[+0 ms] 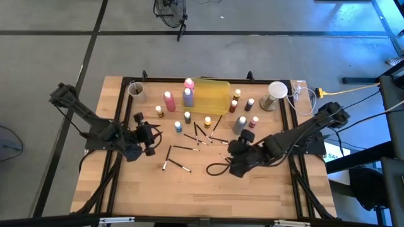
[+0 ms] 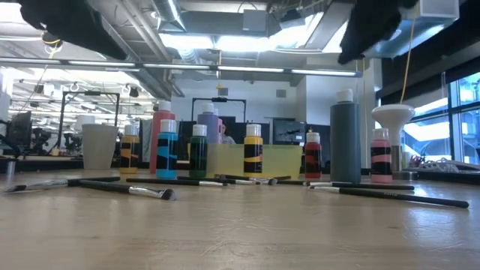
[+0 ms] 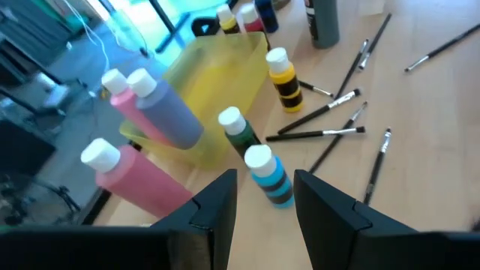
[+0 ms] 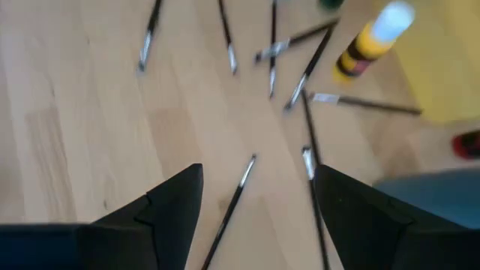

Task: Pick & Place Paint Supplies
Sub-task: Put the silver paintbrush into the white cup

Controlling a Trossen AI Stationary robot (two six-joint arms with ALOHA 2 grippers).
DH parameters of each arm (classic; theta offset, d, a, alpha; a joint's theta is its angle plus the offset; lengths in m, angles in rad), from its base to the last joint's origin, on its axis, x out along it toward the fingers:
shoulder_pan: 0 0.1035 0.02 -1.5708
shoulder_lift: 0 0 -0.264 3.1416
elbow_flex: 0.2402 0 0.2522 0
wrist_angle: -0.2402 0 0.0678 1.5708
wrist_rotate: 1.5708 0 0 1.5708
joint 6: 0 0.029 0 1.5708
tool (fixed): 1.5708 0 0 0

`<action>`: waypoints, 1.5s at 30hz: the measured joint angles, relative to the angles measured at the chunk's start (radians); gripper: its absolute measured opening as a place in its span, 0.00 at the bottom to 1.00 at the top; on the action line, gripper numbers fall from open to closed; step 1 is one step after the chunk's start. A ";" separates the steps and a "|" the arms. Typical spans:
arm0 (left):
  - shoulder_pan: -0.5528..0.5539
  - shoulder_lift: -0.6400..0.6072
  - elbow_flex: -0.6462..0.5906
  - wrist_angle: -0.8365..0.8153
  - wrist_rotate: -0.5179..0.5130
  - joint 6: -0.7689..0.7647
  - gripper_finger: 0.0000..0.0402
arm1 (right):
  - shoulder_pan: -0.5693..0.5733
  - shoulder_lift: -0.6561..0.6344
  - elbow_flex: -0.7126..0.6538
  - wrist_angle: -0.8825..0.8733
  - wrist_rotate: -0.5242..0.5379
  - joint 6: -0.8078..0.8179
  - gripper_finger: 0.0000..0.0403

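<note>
Brush (image 4: 234, 202) between open right gripper (image 4: 255, 206) fingers — lying aslant.

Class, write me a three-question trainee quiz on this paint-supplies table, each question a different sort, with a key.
1. True or false: the right gripper holds a brush.
2. Which small bottle stands just ahead of the left gripper? A blue B red C brown
3. Fill in: the purple squeeze bottle stands in the translucent ____ tray.

Key: 1 false, its fingers are open and empty; 2 A; 3 yellow.
</note>
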 joint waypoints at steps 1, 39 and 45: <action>0.000 0.000 -0.013 0.029 -0.007 0.026 0.32 | -0.001 0.016 0.000 -0.004 -0.008 0.000 0.64; 0.248 0.000 -0.097 0.427 0.269 0.441 0.32 | -0.215 0.282 -0.002 0.091 -0.344 -0.158 0.60; 0.247 -0.005 -0.097 0.435 0.267 0.415 0.32 | -0.221 0.282 -0.002 0.099 -0.345 -0.150 0.60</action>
